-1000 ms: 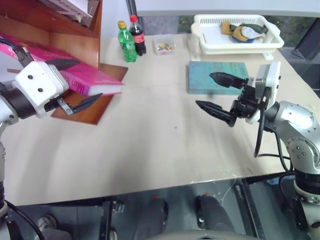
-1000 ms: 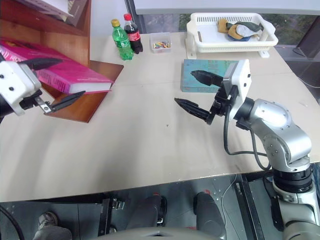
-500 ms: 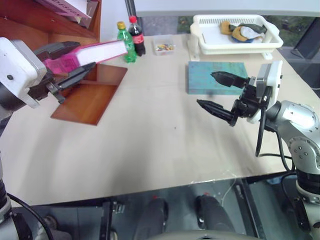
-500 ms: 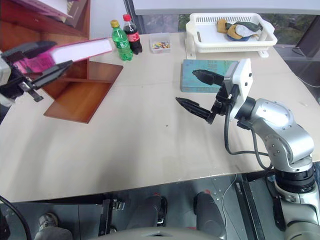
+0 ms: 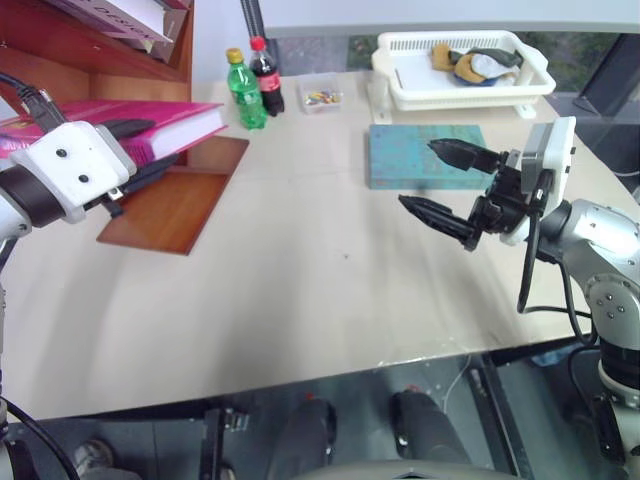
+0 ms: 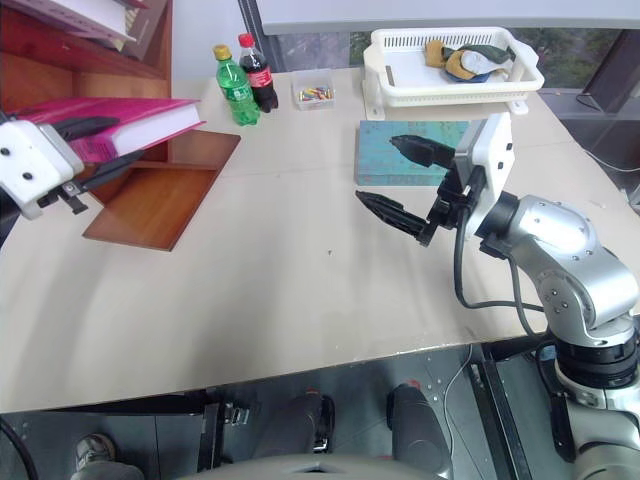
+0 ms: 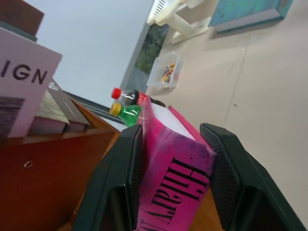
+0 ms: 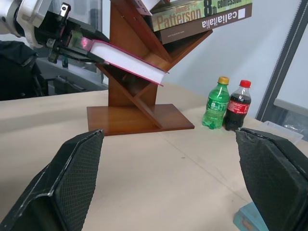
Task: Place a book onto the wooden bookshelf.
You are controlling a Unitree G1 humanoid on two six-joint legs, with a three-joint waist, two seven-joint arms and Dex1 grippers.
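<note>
Lying slanted in the shelf's slot a second ago, the book (image 5: 150, 128) now slopes down toward its far end in the left end effector (image 5: 140, 150), whose two black fingers clamp its pink covers near the spine end. That puts the task at the final placing, by the look of it: the volume is in the wooden bookshelf (image 5: 120, 70) at the tabletop's (image 5: 300, 300) far left corner, above the flat base board (image 5: 170, 205), in the slot between the slanted boards. Upper shelves already carry other books (image 8: 202, 17), and the slanted boards leave narrow slots, so the book's angle may matter. The right end effector (image 5: 440, 185) hovers with fingers spread wide and nothing between them, over the teal book (image 5: 420, 155) toward the far right edge. Behind it stands a white basket (image 5: 460, 85) holding cloths. Two bottles (image 5: 250, 85) and a small clear box (image 5: 320, 98) line the far edge just beside the shelf unit.
</note>
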